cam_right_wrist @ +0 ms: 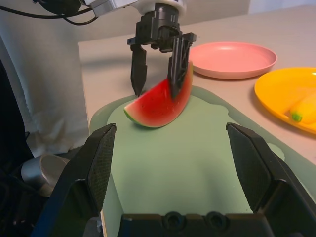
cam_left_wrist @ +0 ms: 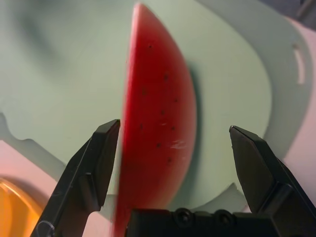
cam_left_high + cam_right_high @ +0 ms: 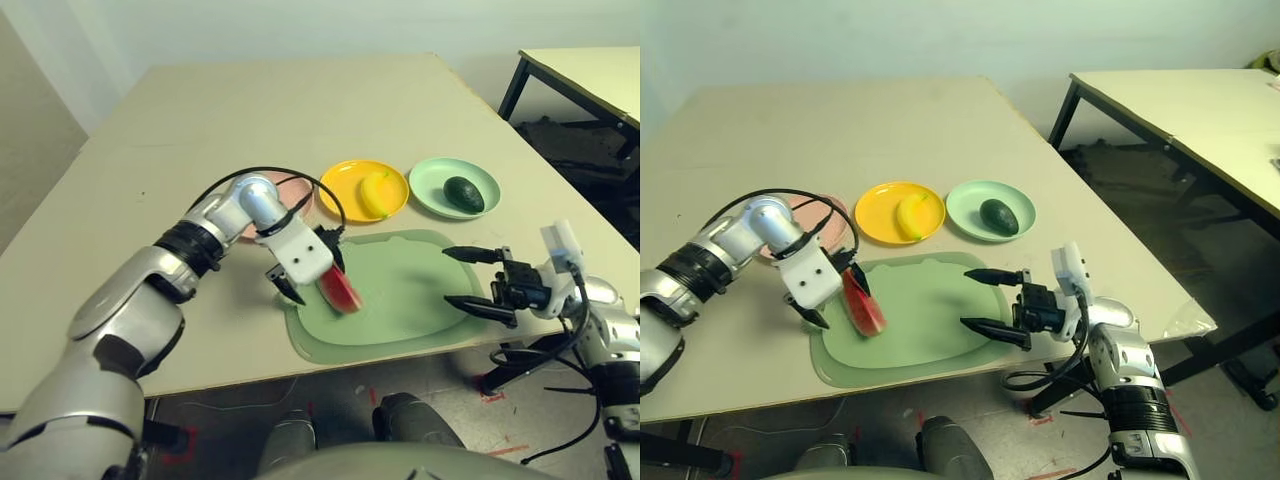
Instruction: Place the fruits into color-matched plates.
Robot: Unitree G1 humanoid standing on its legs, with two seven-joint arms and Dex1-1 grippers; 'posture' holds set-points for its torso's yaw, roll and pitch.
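Note:
The red watermelon wedge (image 3: 340, 290) stands on its rind at the left end of the green mat (image 3: 405, 290). My left gripper (image 3: 312, 275) is open and reaches down over the wedge, one finger on each side of its upper end (image 1: 158, 106). Over the mat's right end, my right gripper (image 3: 449, 276) is open with nothing between its fingers. The yellow banana (image 3: 375, 192) lies in the yellow plate (image 3: 343, 185). In the mint green plate (image 3: 428, 180) sits the dark avocado (image 3: 463, 194). The pink plate (image 1: 232, 59) is bare and lies behind my left wrist.
The mat lies close to the table's near edge (image 3: 330, 365). The three plates form a row just behind it. A black cable (image 3: 290, 175) loops over my left wrist. A second table (image 3: 590, 75) stands off to the far right.

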